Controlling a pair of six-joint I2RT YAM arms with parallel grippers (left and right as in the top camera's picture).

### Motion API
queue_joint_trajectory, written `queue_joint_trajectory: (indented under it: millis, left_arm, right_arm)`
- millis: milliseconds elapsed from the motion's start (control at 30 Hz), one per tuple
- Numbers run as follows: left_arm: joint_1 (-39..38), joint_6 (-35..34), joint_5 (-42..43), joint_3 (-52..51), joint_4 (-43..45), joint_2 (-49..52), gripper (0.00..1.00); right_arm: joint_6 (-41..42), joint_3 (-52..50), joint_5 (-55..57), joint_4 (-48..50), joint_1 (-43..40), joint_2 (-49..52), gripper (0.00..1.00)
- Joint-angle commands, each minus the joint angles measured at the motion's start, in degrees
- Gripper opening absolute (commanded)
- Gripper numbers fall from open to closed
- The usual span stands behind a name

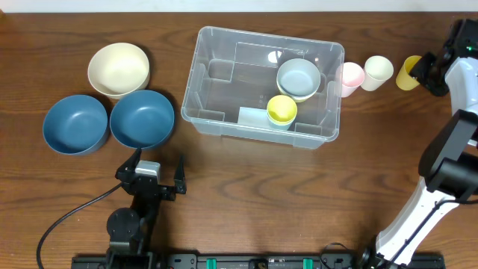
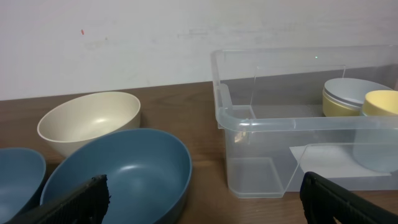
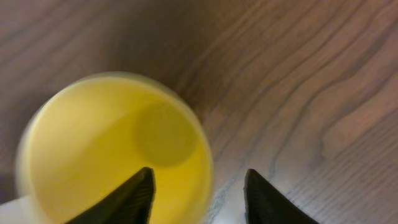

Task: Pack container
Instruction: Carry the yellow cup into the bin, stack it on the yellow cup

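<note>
Clear plastic, the container (image 1: 192, 75) sits mid-tabletop (image 1: 75, 194). The right end effector (image 3: 198, 174) straddles the rim of a yellow cup (image 3: 93, 143) at the far right, fingers apart. The left end effector (image 1: 155, 161) hangs spread wide near the blue bowls (image 1: 142, 118).

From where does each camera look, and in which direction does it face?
Overhead: above the table, facing straight down on the container; left gripper and right gripper show.
Left wrist: low by the table, facing level at a blue bowl, cream bowl and container; its fingertips show.
Right wrist: just above a yellow cup, facing down into it; its fingertips straddle the rim.
Shared: overhead and left wrist both show the container.
</note>
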Motion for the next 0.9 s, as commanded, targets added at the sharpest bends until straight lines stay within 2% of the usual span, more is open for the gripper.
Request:
queue_joint_trajectory:
  millis: [0,300,600,867]
  left_arm:
    - [0.31,0.55,1.03,-1.01,-1.92,-0.35,0.98]
    - [0.28,0.55,1.03,-1.01,-1.92,-0.35,0.98]
    - [0.31,0.55,1.03,-1.01,-1.92,-0.35,0.98]
    - [0.28,0.55,1.03,-1.01,-1.92,-0.35,0.98]
  right_arm:
    - [-0.90,0.66,0.79,0.04,-0.61,1.44,0.37]
    - [-0.85,0.66,0.92,-0.87,-0.81,1.42,0.03]
    - [-1.77,0.83,2.47,-7.65,-1.68,-1.18,0.01]
    - [-1.90,0.83,1.46,-15.26,-2.54,-14.69,0.01]
